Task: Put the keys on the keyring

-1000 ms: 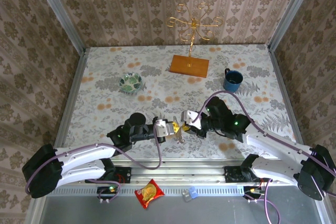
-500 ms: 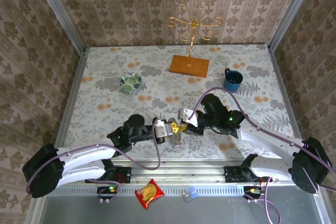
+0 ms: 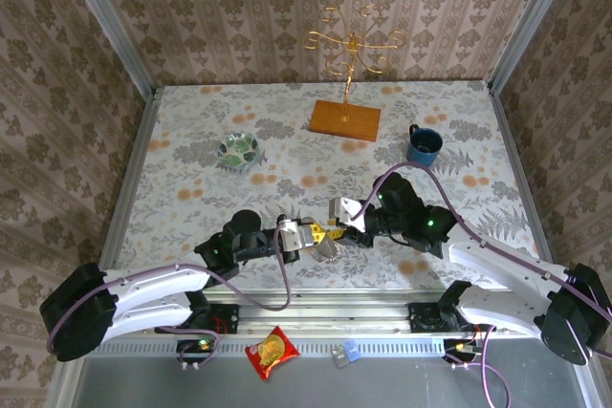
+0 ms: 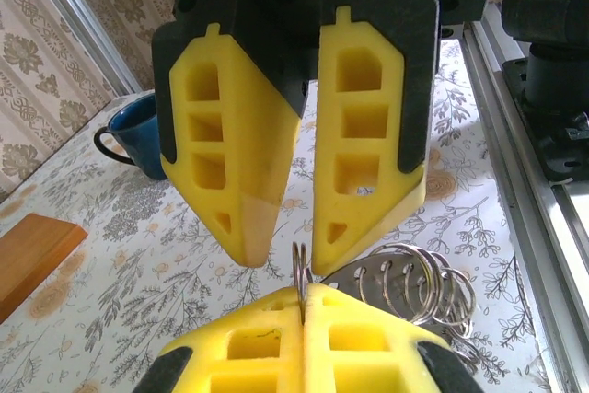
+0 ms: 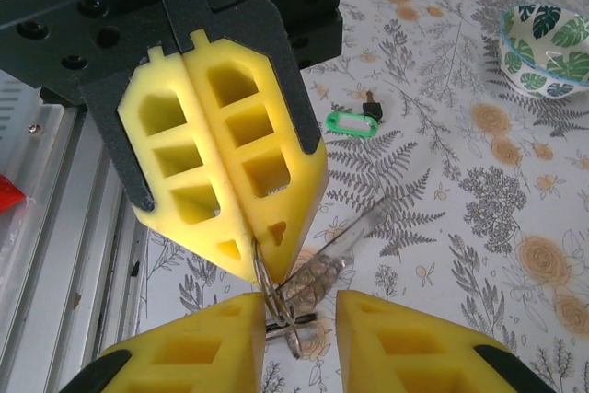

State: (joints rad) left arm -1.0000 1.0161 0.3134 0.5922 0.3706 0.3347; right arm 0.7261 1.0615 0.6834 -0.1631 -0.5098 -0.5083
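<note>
Left tool (image 4: 304,299): fully closed. Its yellow pads (image 5: 230,163) are pressed together on a thin metal ring of the keyring, which stands edge-on between the tips.
Right tool (image 5: 296,324): partly open, with a clear gap between its yellow pads (image 4: 368,135) and nothing clamped. It faces the left tool tip to tip, and the pinched ring's wire runs down into that gap.
Keyring (image 4: 414,278): at the near middle of the worktop (image 3: 191,179), between the two tools. A coil of metal rings sits just beside the left tool's tips, and a pale strap-like piece reaches away from it. I cannot tell whether the coil rests on the surface or hangs just above it.
Green-headed key (image 5: 350,121): lies flat on the worktop beyond the right tool's tips, apart from the keyring, on the side towards the patterned bowl. A small dark piece is at one end.
Patterned bowl (image 3: 237,150): far left part of the worktop, well apart from the tools.
Blue mug (image 3: 424,145): far right, upright.
Gold wire stand (image 3: 354,45): at the back, on a wooden base (image 3: 344,119).
Red snack packet (image 3: 272,352): off the worktop, in front of the arm bases.
</note>
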